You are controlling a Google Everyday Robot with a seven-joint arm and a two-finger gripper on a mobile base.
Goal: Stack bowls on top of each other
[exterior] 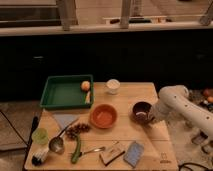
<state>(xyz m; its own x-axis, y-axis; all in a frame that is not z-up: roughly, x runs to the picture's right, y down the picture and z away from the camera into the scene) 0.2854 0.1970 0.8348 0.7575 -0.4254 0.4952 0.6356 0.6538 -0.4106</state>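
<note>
Wooden bench (145,95) w/ two bowls side by side, apart, not yet stacked. Orange-red bowl (104,116) sits upright at approx the bench's ctr, wide and shallow. Dark brown bowl (141,111) stands upright btw that one and the bench's right edge, inside glossy, w/ a strip of bare wood btw the two rims. White arm (177,97) arches over the right edge and bends down to the gripper (149,118), which is at the dark brown bowl's rim on the side facing the right edge. It's dark against dark there, so can't tell if it's wide, narrow or clamped on the rim. Green tray (62,92) fills the far left corner, w/ an orange fruit (85,85) inside it at the end nearest the bench's ctr. White cup (113,86) stands by the far edge, just beside the tray and well apart from both bowls. Toward the near left corner: pale blue cloth (65,120), metal ladle (57,144), green cup (40,136) and a dark cluster (77,131) just beside the orange-red bowl. Along the near edge: long green veg (76,150), tan block (112,152), blue sponge (133,153).
</note>
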